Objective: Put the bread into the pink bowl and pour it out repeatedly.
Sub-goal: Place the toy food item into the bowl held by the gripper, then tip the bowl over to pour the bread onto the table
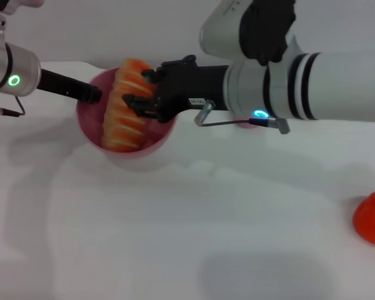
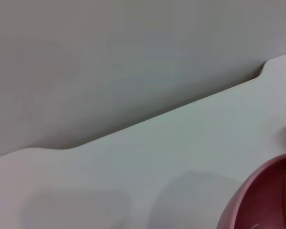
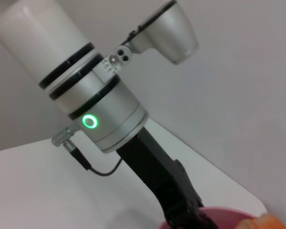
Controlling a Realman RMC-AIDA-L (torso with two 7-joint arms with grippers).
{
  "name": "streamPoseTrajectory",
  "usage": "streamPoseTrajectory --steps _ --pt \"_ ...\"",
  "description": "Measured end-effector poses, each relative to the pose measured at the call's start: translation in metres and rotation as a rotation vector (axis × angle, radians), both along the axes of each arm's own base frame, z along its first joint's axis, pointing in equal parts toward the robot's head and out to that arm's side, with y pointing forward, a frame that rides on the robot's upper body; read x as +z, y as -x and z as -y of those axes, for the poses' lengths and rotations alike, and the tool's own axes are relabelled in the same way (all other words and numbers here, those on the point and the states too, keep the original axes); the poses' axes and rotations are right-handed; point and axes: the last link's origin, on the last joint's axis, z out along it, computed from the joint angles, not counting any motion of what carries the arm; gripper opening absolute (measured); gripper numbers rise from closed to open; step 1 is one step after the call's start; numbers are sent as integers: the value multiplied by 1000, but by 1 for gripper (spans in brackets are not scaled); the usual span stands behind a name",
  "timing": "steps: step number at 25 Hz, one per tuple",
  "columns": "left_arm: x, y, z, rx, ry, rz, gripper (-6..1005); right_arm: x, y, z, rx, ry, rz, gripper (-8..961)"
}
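Two arms of mine are at work over the white table (image 1: 175, 237). Nearest to me, at the right edge of the head view, a red object (image 1: 374, 217) lies on the table, well apart from everything else; it is cut by the edge and I cannot tell what it is.

Farther away stands the bowl (image 1: 90, 128), with its opening turned a little toward me. The bread (image 1: 122, 112) leans inside it, tilted, its orange-and-cream striped top facing up; its lower end is in the bowl and its upper end rises above the far rim.

My right gripper (image 1: 142, 89) reaches in from the right. Its black fingers (image 1: 132, 100) are partly open around the upper part of the bread, not gripping the loaf over the bowl. A small white label sits on the black body of this gripper, but its writing is too small to read. A blue ring light glows on the right wrist.

My left gripper (image 1: 90, 94) comes from the left and its black tip meets the far left rim of the bowl. I cannot tell how far it is open. In the right wrist view this arm shows a green ring light, above the pink rim.
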Motion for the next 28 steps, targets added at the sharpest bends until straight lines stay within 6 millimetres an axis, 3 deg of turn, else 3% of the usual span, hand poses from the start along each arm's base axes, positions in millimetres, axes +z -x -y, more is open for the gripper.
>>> streamPoseTrajectory --steps 7,16,22,28 --pt "-1 1 1 3 8 -1 47 22 2 4 87 -126 60 535" --pt "-15 -2 8 3 43 13 47 90 6 -5 170 -504 -34 540" --pt "-20 -3 9 5 52 23 47 103 -16 -16 82 -641 -188 543" --pt "-24 -5 9 10 49 39 47 118 -49 -26 -9 -612 -372 546"
